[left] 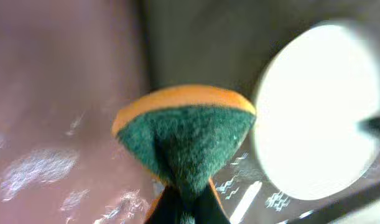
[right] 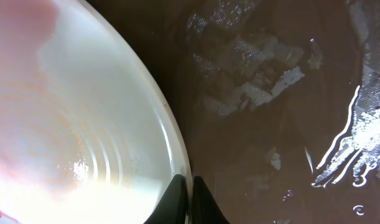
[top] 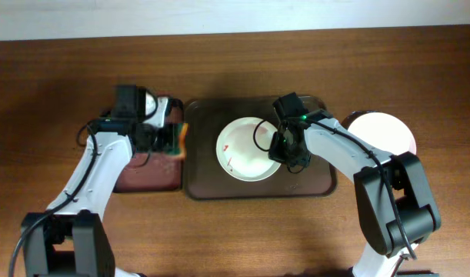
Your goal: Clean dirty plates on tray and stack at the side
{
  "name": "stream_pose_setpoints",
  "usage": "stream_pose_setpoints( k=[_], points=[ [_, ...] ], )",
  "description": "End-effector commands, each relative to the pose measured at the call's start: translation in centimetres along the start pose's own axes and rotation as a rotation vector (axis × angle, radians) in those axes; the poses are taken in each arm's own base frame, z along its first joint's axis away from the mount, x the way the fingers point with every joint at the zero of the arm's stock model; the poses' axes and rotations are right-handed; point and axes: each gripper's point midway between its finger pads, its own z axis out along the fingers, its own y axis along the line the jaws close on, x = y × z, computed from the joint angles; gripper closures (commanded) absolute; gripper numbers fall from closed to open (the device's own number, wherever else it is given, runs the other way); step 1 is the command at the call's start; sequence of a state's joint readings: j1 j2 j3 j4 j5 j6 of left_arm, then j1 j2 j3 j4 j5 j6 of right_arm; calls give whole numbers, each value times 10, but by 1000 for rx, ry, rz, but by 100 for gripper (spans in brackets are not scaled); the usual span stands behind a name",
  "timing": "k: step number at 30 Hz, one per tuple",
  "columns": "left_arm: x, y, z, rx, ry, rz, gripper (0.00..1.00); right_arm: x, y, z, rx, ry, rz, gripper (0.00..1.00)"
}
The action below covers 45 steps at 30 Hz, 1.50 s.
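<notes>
Overhead: shows red-streaked plate (top: 242, 150) lying in dark brown tray (top: 315, 185), right gripper (top: 283, 148) at its right rim; white plate (top: 385, 131) on table (top: 65, 77), right of tray.
Left wrist: shows left gripper (left: 183, 208) closed tight around green-and-orange sponge (left: 186, 130).
Right wrist: shows fingertips (right: 205, 208) nearly together, clamping the streaked plate's rim.

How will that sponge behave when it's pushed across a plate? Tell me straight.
The sponge probably squashes easily: it narrows where the left gripper pinches it. Its green scouring face looks rough, so it should drag rather than slide on the glossy plate. It seems light, since a single pinch holds it up.
</notes>
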State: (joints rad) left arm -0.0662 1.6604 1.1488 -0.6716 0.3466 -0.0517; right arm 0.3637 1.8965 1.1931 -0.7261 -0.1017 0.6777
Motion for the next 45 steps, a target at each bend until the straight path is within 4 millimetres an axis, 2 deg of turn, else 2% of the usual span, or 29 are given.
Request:
stream_pose_setpoints(
  k=[1,3,4,5,6,9,11,12,14,17,21,24,27,29,31,34,36,38,39,40,42,43,45],
  points=[
    [-28,-76,-5,268,-67,-85,100,7,-2,6,16,25,-26,96],
    [-25,-118,13,324,-45,-87,100,7,-2,6,17,26,-25,96],
    [-22,-128,23,335,-30,-103,100,8,-2,6,17,26,-25,96],
    [-15,-142,42,347,10,-142,100,8,-2,6,17,26,-25,96],
    [-10,-146,52,347,33,-156,100,8,-2,6,17,26,-25,96],
    [13,-143,89,298,123,-203,100,9,-3,6,20,30,-25,96],
    [29,-144,106,282,175,-202,100,9,-3,6,21,31,-25,96],
    [35,-134,113,229,187,-210,100,9,-3,6,21,32,-25,96],
    [39,-90,119,-9,154,-201,100,10,-4,5,23,35,-24,96],
    [33,-58,114,-157,117,-200,100,10,-4,5,25,36,-24,96],
    [0,-52,94,-241,31,-148,100,12,-6,5,31,43,-23,96],
    [-25,-64,72,-224,-37,-141,100,12,-6,5,32,44,-23,96],
    [-36,-77,29,-203,-84,-136,100,11,-6,5,33,41,-23,96],
    [-33,-82,20,-186,-80,-136,100,11,-6,5,33,41,-23,96],
    [-27,-80,22,-192,-55,-138,100,11,-6,5,33,42,-23,96],
    [-22,-59,14,-311,-55,-140,100,11,-6,5,33,42,-50,96],
    [-22,-25,-13,-424,-60,-135,100,12,-6,5,31,44,-129,96],
    [-19,0,-23,-456,-4,-20,100,13,-1,4,4,57,-214,96],
    [-11,17,-27,-479,65,53,100,12,-1,0,3,54,-257,96],
    [-8,24,-28,-486,85,56,100,10,0,-5,4,40,-263,96],
    [-3,40,-24,-501,107,25,100,-3,2,-25,14,-41,-269,96],
    [6,48,-20,-507,130,17,100,-14,-6,-47,66,-127,-269,96],
    [11,55,-11,-505,151,74,100,-24,-18,-71,136,-215,-283,96]
  ],
)
